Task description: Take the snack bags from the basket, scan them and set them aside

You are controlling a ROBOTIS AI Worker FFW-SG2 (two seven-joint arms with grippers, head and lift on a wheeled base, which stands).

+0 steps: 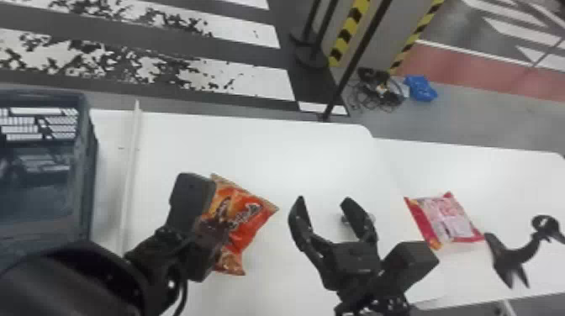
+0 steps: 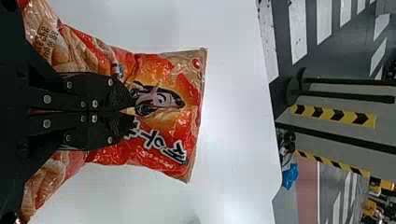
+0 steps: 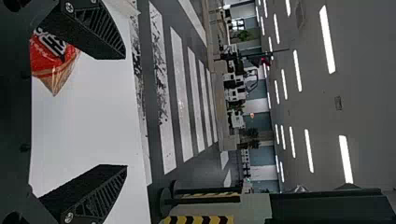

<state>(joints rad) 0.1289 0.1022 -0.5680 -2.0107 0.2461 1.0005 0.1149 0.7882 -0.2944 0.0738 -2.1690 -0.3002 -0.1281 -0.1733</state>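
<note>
Left gripper [image 1: 217, 222] clamps orange bag [image 1: 250, 216] — right gripper [image 1: 323, 201] gapes forward.

The table [image 1: 252, 155] has a smooth white top with a soft sheen. Over it, the orange bag [image 1: 252, 214] is crinkled, glossy plastic film, creased and catching small highlights. Toward the table's right, the red bag [image 1: 447, 218] looks like shiny film too. On the table's left, the basket [image 1: 84, 176] looks like hard plastic, with smooth, faintly glossy walls and a latticed part. Above the table, the left gripper [image 1: 204, 254] and right gripper [image 1: 323, 201] are mostly matt black, their fingers ribbed and set with shiny metal screws. Beyond the table, the floor [image 1: 189, 101] bears flaking white paint.
</note>
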